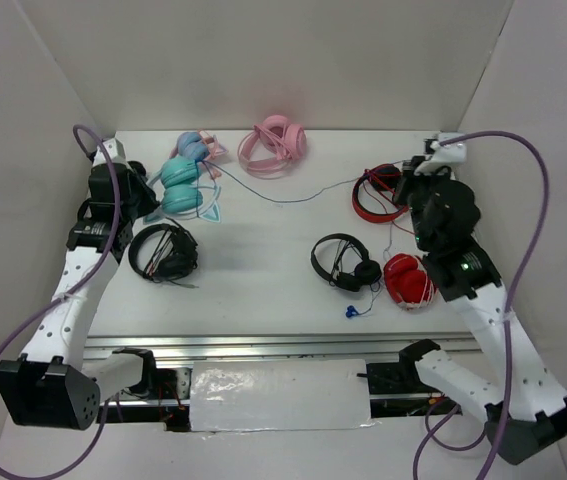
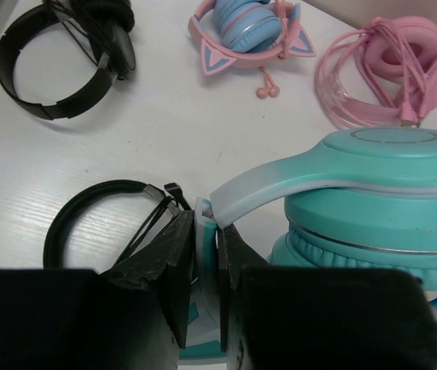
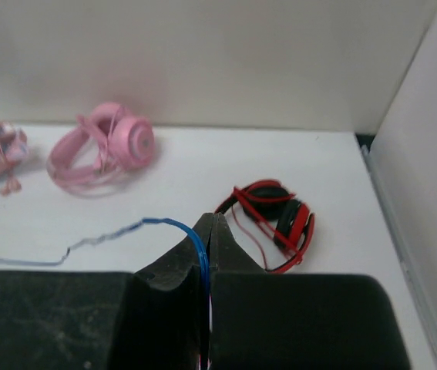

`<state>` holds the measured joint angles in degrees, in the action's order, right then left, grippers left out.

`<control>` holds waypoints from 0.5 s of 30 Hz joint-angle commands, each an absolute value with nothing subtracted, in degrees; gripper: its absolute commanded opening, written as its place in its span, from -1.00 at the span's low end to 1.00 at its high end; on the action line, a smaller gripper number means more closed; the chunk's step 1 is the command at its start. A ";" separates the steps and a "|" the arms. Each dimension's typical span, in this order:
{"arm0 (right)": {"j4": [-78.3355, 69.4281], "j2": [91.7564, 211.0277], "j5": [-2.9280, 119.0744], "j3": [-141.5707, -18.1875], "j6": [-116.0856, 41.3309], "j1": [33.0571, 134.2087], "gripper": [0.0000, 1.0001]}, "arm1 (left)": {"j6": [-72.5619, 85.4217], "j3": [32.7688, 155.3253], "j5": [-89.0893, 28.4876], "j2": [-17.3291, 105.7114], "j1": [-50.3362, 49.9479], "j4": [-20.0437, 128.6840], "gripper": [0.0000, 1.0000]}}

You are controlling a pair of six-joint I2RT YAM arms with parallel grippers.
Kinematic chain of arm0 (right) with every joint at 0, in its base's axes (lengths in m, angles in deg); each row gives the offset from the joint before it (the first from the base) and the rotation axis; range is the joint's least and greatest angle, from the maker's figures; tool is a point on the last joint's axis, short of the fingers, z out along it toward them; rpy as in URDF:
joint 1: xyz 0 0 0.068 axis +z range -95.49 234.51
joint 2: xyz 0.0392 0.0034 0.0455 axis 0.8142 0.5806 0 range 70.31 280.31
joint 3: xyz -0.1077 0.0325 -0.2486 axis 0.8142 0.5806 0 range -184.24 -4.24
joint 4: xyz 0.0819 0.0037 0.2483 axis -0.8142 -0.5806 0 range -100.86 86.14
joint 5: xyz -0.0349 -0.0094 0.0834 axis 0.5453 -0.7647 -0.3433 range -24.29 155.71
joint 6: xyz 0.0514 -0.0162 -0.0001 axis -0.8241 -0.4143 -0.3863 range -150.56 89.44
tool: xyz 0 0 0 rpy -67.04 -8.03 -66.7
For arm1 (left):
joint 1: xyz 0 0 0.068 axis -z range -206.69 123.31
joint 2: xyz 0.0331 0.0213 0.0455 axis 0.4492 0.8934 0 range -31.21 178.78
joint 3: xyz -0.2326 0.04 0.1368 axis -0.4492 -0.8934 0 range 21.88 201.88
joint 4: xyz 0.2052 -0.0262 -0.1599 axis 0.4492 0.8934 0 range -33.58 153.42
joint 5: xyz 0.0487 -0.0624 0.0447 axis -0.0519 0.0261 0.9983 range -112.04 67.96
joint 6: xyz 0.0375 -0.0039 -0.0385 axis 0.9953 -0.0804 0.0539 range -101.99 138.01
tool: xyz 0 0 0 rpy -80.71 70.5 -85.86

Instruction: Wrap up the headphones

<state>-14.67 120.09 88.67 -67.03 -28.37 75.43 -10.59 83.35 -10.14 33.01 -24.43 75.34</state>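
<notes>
Left gripper [image 2: 205, 228]: black matte fingers [image 2: 178, 266] clamped on smooth pale headband [image 2: 257, 183] of teal over-ear headphones with round padded cups [image 1: 179, 186]. This pair lies at far-left part of white table [image 1: 263, 262].
Just beside, nearer: black thin-band headphones [image 1: 163, 251].
Farther back: pink-banded pair with blue cups [image 1: 198, 148], then glossy all-pink pair [image 1: 274, 143].
Thin dark-blue cable [image 3: 168, 222] runs wavy from teal pair to right.
Right gripper [image 3: 210, 227]: fingers pressed together, pinching this cable.
Beyond it: red-and-black headphones [image 3: 276, 223].
</notes>
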 commanded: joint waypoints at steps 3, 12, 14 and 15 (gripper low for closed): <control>-11.33 129.72 92.16 -64.10 -28.19 79.55 -1.00 | -12.83 85.24 -20.09 30.22 -28.00 66.80 -1.00; -5.09 129.55 91.02 -53.03 -32.22 93.57 -1.00 | -29.44 92.36 -9.05 35.13 -32.06 73.03 -1.00; -5.88 130.42 92.95 -53.02 -32.41 100.95 -1.00 | -32.17 93.94 -7.37 36.19 -32.06 73.56 -1.00; -5.97 130.78 93.74 -53.29 -32.41 103.44 -1.00 | -33.05 94.21 -6.32 36.46 -31.36 73.30 -1.00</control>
